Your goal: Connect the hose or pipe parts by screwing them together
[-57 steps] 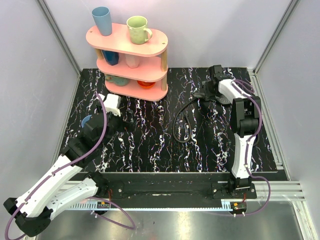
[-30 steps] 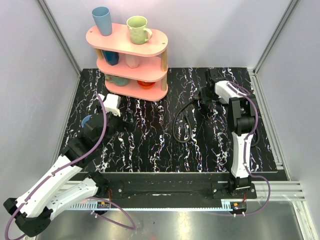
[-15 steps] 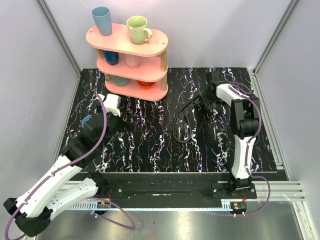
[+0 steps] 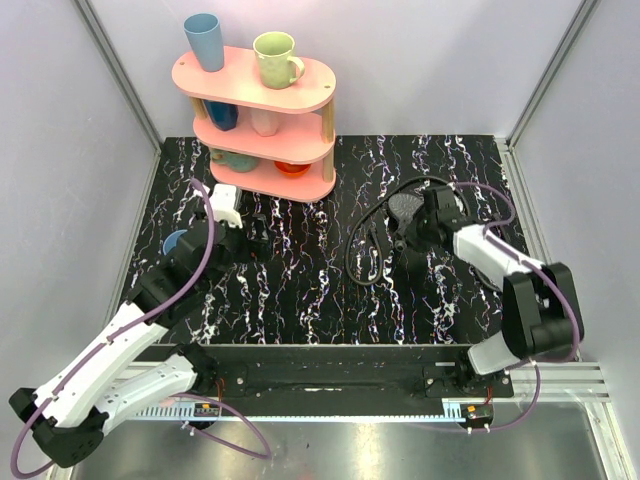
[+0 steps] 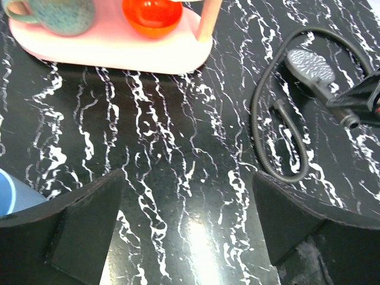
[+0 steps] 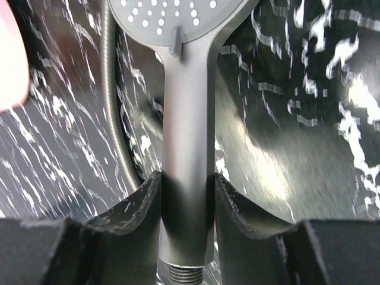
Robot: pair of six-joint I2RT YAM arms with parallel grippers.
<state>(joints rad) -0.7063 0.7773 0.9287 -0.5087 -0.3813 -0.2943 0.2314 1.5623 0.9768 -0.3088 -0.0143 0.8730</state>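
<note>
The shower head (image 4: pixel 405 207) is lifted off the mat, its round grey perforated face (image 6: pixel 178 15) pointing toward my right wrist. My right gripper (image 6: pixel 185 202) is shut on its dark handle (image 6: pixel 185 136), and the threaded end (image 6: pixel 185 274) sticks out bare behind the fingers. The thin black hose (image 4: pixel 352 255) lies looped on the mat left of the shower head, one end free (image 5: pixel 278 108). My left gripper (image 5: pixel 187 231) hovers open over bare mat at the left, well apart from the hose (image 5: pixel 261 119); in the top view this gripper (image 4: pixel 255 236) sits near the shelf.
A pink three-tier shelf (image 4: pixel 300 95) with cups and an orange bowl (image 5: pixel 151 12) stands at the back left. A blue cup (image 4: pixel 175 243) sits by my left arm. Grey walls close in the black marbled mat (image 4: pixel 300 290) on three sides.
My right arm has swung from the back right toward the middle, carrying the shower head off the mat, handle clamped. My left gripper has edged slightly toward the shelf.
</note>
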